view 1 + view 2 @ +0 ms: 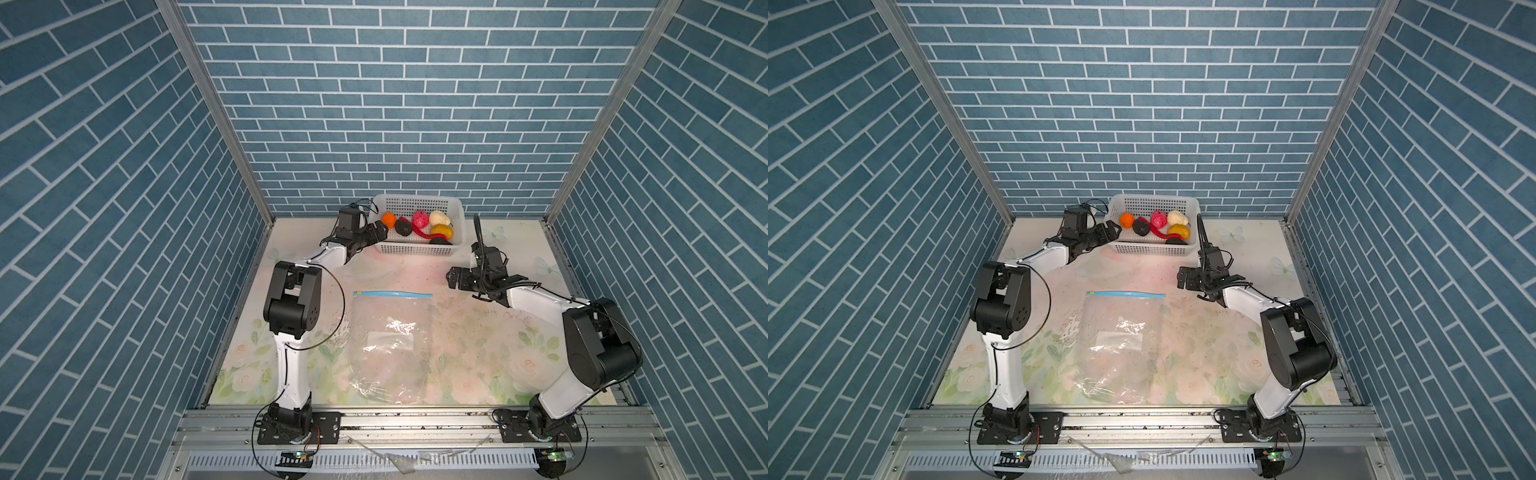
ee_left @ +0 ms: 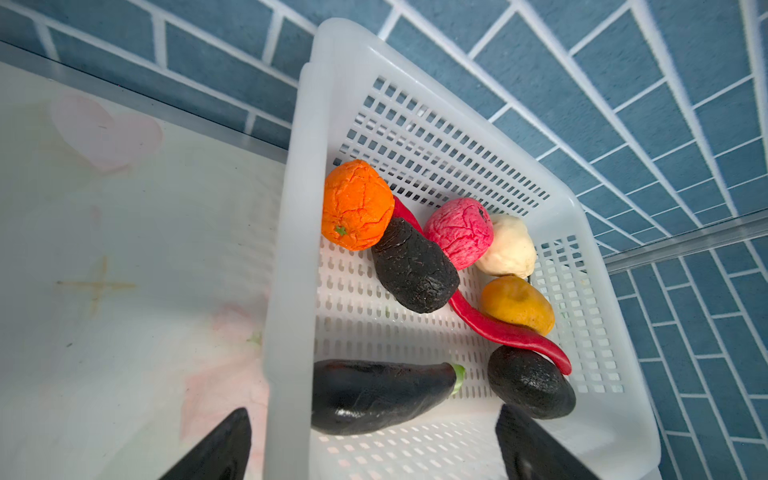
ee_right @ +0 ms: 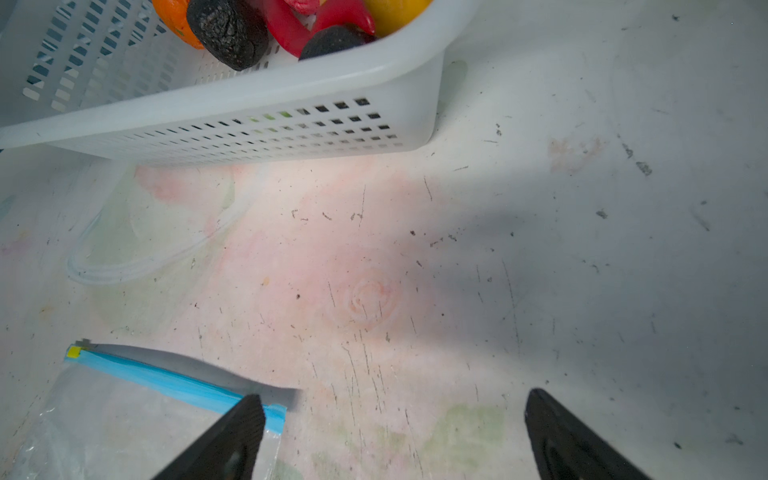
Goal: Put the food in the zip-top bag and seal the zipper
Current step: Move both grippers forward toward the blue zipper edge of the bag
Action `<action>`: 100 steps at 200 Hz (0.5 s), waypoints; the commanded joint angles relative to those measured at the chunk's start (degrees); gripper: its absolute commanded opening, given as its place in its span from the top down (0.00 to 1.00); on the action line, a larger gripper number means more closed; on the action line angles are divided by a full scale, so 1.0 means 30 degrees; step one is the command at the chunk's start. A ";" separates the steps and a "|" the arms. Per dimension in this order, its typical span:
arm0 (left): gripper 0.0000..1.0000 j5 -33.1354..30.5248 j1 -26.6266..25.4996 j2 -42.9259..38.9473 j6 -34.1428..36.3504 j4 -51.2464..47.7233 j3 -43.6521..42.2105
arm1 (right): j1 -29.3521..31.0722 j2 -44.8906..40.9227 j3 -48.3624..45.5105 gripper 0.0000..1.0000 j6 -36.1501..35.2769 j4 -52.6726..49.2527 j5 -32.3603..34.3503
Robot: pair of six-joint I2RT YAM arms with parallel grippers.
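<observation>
Perforated white plastic basket (image 1: 415, 248) at the far edge of the floral desk (image 1: 478, 374) holds the food:
- cracked orange ball (image 2: 357, 205)
- wrinkled pink ball (image 2: 459, 232)
- cream lump (image 2: 507, 247)
- yellow-orange fruit (image 2: 517, 305)
- two rough black lumps (image 2: 413, 270)
- glossy curved chilli (image 2: 511, 332)
- smooth dark aubergine (image 2: 374, 395)

Clear crinkly bag (image 1: 390, 336) lies flat mid-desk, with the blue zipper (image 1: 392, 294) along its far side.

Left pincer (image 2: 374, 415): jaws apart at the basket's end, over the aubergine. Right pincer (image 3: 394, 395): jaws apart above bare desk, by the zipper's end.
</observation>
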 commanded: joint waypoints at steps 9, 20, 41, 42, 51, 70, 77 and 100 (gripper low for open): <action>0.07 0.0590 -0.0590 0.0072 -0.0102 -0.0348 0.0612 | 0.0083 -0.0041 0.0407 0.01 -0.0153 -0.0157 0.0127; 0.07 0.0589 -0.0782 0.0064 -0.0099 -0.0346 0.0616 | 0.0083 -0.0033 0.0401 0.01 -0.0155 -0.0128 0.0109; 0.06 0.0562 -0.1052 -0.0016 -0.0039 -0.0412 0.0533 | 0.0161 -0.0026 0.0393 0.01 -0.0149 -0.0112 0.0048; 0.07 0.0559 -0.1046 -0.0020 -0.0040 -0.0413 0.0531 | 0.0166 -0.0019 0.0367 0.01 -0.0152 -0.0105 0.0048; 0.06 0.0586 -0.1067 -0.0096 0.0012 -0.0370 0.0370 | 0.0169 -0.0069 0.0401 0.01 -0.0165 -0.0127 -0.0002; 0.06 -0.0015 -0.1009 -0.0647 0.0619 -0.0552 -0.0186 | 0.0259 -0.0170 0.0272 0.01 -0.0347 -0.0039 -0.0217; 0.06 -0.0280 -0.0959 -0.0944 0.0903 -0.0885 -0.0305 | 0.0287 -0.0230 0.0204 0.01 -0.0471 -0.0040 -0.0267; 0.06 -0.1240 -0.0961 -0.2299 0.2126 -0.2112 -0.1146 | 0.0462 -0.0491 -0.0275 0.01 -0.1389 0.0043 -0.1144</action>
